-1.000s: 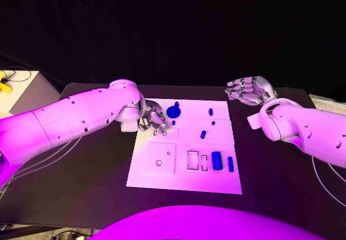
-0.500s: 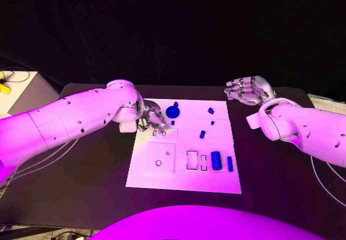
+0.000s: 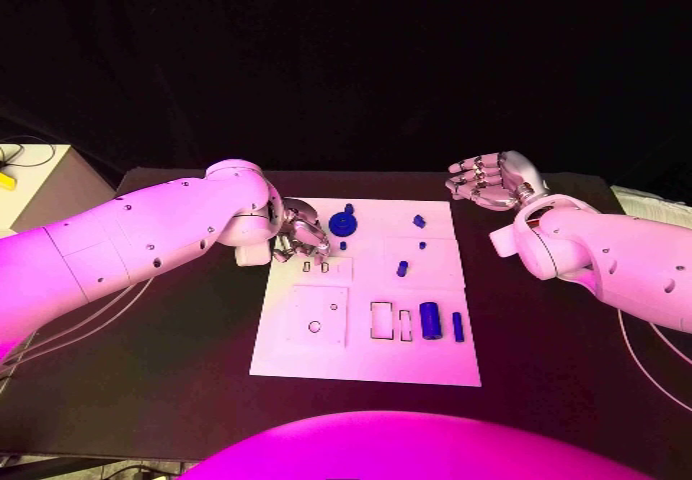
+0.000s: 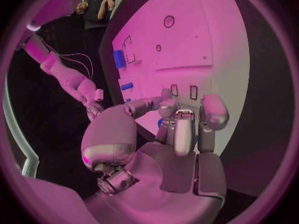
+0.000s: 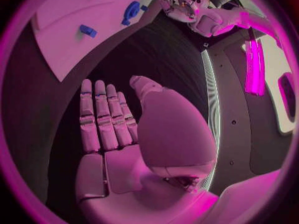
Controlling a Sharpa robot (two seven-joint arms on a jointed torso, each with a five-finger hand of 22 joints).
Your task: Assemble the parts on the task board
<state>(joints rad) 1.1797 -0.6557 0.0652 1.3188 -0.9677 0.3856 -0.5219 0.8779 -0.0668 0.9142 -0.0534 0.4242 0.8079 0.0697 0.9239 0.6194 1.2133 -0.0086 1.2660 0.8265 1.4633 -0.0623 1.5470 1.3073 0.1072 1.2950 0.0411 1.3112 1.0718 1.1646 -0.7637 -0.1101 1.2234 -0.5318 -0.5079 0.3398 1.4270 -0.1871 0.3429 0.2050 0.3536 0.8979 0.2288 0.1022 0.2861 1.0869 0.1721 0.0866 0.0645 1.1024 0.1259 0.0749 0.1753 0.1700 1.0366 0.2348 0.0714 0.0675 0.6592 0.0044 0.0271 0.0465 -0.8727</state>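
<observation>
Right now, my left robot hand (image 3: 300, 240) is hanging over the far left part of the task board (image 3: 368, 365), which is lying flat in the middle of the black counter (image 3: 173, 350). Its fingers (image 4: 181, 129) are curling down toward the board, close to two little slots, and I cannot tell if they are pinching anything. A round blue part (image 3: 343, 222) is sitting just beside that hand. My right robot hand (image 3: 488, 181) is waiting off the board's far right corner, above the counter, with its fingers (image 5: 102, 117) straight, side by side, and holding nothing. More small blue parts (image 3: 402, 268) are lying in the middle of the board. A fat blue cylinder (image 3: 430, 321) and a thin blue bar (image 3: 457, 326) are lying side by side nearer to me.
</observation>
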